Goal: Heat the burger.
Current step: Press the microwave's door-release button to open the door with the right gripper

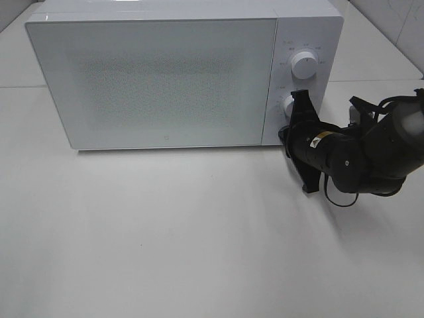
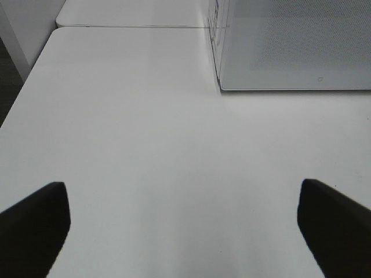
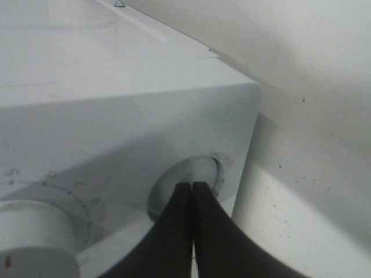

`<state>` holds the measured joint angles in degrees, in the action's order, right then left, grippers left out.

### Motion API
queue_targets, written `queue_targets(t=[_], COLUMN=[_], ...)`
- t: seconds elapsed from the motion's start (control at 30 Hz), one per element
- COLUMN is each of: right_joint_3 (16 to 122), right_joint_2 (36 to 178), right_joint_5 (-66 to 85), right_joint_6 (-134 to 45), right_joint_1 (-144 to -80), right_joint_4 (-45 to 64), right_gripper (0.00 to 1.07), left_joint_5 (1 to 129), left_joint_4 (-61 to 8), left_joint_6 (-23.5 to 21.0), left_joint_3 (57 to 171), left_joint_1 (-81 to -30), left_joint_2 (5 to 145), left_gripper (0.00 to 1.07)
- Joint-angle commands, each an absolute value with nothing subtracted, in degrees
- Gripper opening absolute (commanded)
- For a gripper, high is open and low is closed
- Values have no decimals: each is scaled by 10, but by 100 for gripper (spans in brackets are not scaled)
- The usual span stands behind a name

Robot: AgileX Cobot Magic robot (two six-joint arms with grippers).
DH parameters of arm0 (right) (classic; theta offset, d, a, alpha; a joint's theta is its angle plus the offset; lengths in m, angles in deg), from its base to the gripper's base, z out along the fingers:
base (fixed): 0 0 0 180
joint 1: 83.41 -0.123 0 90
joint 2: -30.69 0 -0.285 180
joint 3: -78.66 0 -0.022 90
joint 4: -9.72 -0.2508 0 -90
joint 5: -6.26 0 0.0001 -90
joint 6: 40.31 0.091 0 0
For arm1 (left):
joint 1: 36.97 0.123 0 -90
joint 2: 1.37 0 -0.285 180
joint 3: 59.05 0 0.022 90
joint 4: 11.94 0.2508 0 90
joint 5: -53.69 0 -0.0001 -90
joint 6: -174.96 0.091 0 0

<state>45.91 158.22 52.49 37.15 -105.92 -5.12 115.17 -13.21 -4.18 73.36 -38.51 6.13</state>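
Right gripper was clenched, fingertips pressed together against the lower knob of the microwave. It grasped nothing; I judged the closed tips served as a narrow point for nudging the dial. Upper knob stood untouched. Door was shut and frosted. The burger showed in no view, so I presumed it inside but could not confirm. Left gripper hung released wide and empty over the table, off the microwave's front corner.
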Motion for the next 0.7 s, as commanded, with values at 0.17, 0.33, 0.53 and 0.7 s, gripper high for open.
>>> queue_targets(t=[0.17,0.33,0.53,0.7], right_joint_3=[471,472,474,479], right_joint_2=[1579,1579,1580,1580], right_joint_5=[590,611,638,638], right_joint_6=[343,334,334,335], right_joint_1=[-1057,-1057,-1057,-1057], right_joint_4=[-65,-74,-74,-74], right_gripper=[0,0,0,0], left_joint_5=[1151,1151,1151,1151], left_joint_4=[-131,-131,-131,-131], left_joint_6=[-45,-45,-45,-45], left_joint_3=[734,734,734,734], left_joint_1=[-383,-383,-383,-383], left_joint_2=[59,59,59,59], left_gripper=[101,101,101,101])
